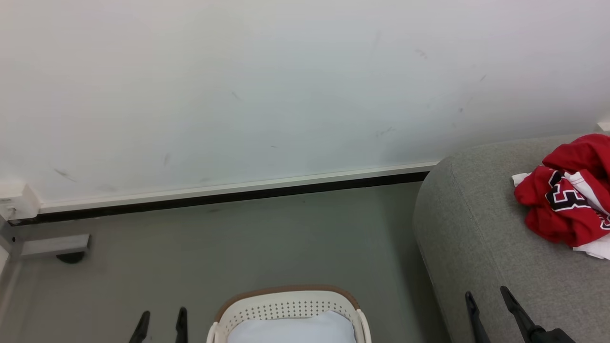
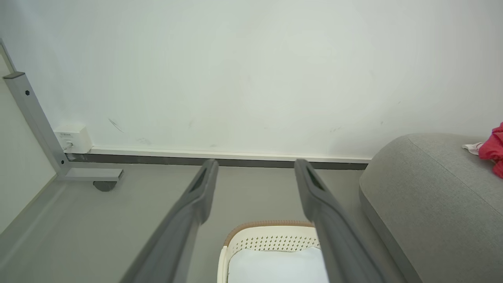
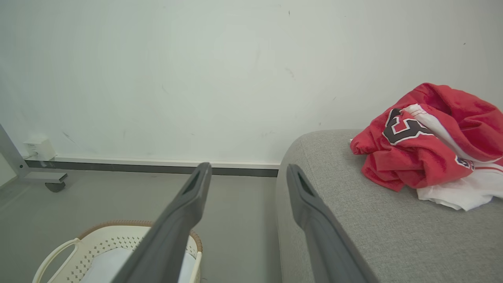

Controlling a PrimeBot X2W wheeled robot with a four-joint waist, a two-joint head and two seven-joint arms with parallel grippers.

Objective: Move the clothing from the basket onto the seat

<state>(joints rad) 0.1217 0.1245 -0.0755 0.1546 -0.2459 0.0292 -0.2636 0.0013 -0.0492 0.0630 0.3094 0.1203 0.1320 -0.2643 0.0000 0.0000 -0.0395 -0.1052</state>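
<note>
at the far left a grey metal frame foot [image 1: 55, 244] with a dark caster under it stood on the grey floor [image 1: 286, 238]. it sat close against the white wall [image 1: 286, 95], and a small white box [image 1: 16, 197] was fixed just above it.

next along, at the bottom edge of the head view, the left gripper [image 1: 163, 312] hung over bare floor. its two dark fingers were spread wide with nothing between them.

just to its right the basket [image 1: 286, 291] stood on the floor, with a cream perforated wall and a brown rim. something pale and smooth [image 1: 293, 328] lay inside; whether it was cloth or a liner could not be told.

further right, near the basket but apart from it, rose the rounded end of the light-grey seat [image 1: 476, 228]. the right gripper [image 1: 487, 291] was over the seat's near part, jaws wide apart and empty.

at the far right the clothing [image 1: 567, 200] lay in a crumpled red heap on top of the seat. a black-and-white numeral showed on it and white fabric poked out underneath. it was clear of the right gripper and well apart from the basket.
</note>
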